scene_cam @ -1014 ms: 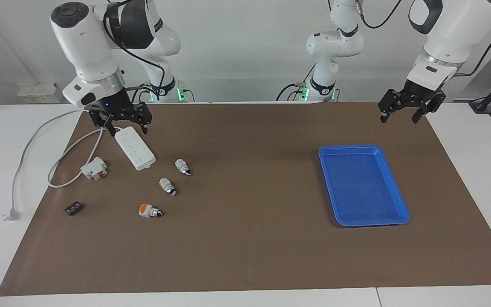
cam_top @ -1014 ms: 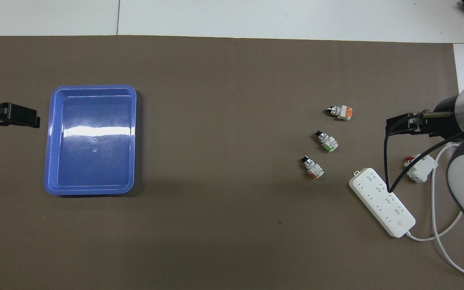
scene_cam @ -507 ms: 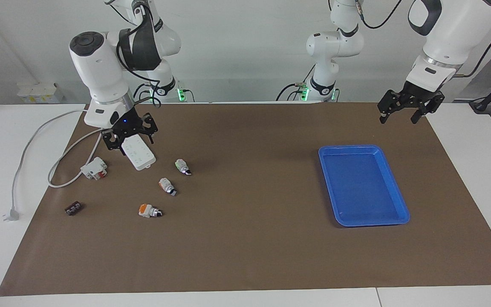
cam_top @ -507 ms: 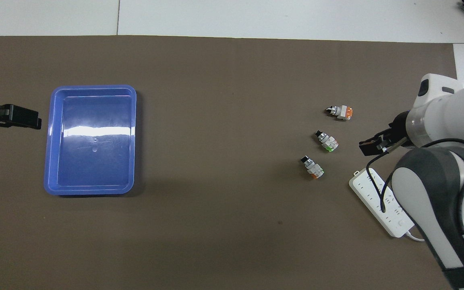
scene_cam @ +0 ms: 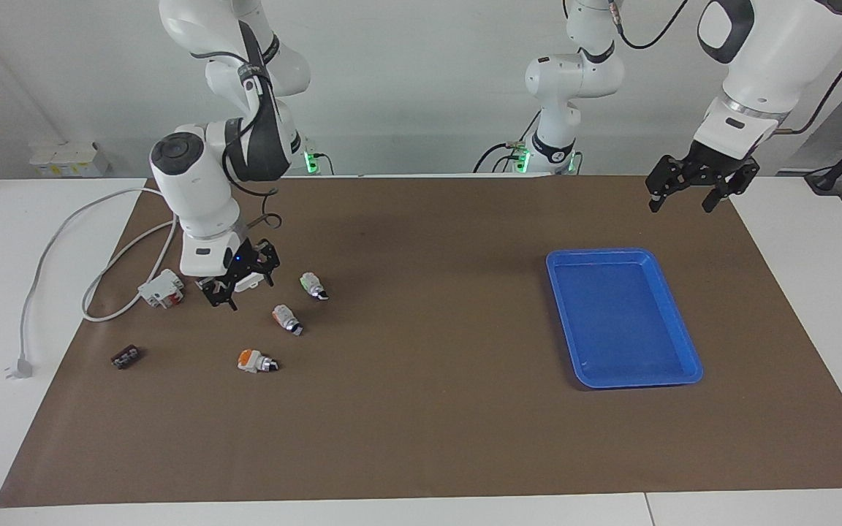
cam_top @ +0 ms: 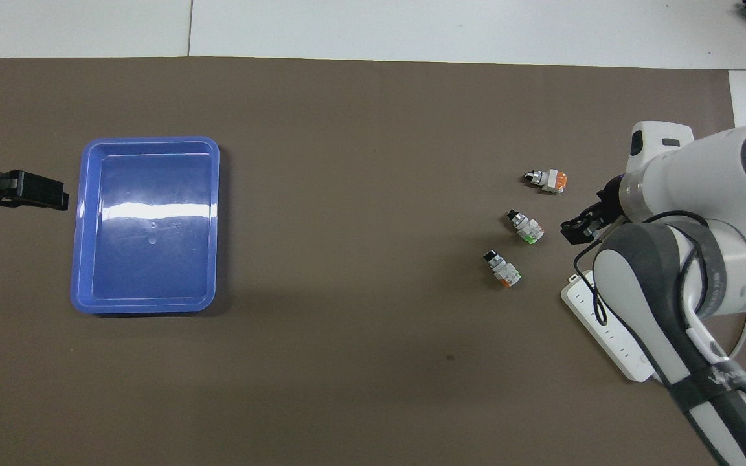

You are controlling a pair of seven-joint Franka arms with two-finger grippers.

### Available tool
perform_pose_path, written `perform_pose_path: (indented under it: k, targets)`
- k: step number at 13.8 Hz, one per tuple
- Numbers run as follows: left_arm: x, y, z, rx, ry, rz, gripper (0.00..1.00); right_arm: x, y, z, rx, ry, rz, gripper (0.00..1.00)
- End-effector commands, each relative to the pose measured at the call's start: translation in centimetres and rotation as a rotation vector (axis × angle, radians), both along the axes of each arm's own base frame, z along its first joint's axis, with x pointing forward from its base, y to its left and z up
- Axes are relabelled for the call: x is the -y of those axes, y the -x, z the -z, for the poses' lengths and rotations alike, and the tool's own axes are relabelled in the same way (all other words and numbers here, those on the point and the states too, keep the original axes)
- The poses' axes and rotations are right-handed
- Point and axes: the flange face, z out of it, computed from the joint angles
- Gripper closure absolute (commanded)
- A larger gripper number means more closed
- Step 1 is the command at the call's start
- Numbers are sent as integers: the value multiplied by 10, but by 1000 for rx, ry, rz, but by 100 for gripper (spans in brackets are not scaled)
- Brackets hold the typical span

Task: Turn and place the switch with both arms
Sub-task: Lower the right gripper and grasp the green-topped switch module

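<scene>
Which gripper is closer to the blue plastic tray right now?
Left. The left gripper hangs over the brown mat beside the blue plastic tray; the right gripper is by the white power strip at the right arm's end.

Power strip [cam_top: 612, 336]: much of it covered by right arm in overhead view; in facing view only small white part shows past right gripper [scene_cam: 240, 281]. Right gripper jaws: open. Left gripper [cam_top: 23, 191]: cut off by overhead view's edge, only tip shows. White cable [scene_cam: 63, 241]: mostly hidden overhead. Small dark block [scene_cam: 126, 357]: too small to identify.
</scene>
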Motion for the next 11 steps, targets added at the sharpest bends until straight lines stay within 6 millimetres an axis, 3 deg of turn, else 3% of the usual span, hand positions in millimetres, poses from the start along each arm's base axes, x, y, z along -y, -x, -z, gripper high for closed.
perform_pose_path:
  k: [1, 4, 7, 11]
  targets:
    - [-5, 9, 3, 21, -13, 0, 0, -2, 2, 35, 7, 1, -46, 16]
    - [-5, 10, 3, 20, -13, 0, 0, -16, 6, 62, -2, 2, -67, 16]
    - [-5, 10, 3, 27, -13, 1, 0, -26, 13, 70, -19, -9, -65, 16]
    - [-5, 11, 8, 26, -14, 1, 0, -25, 20, 84, 14, -11, -76, 16]
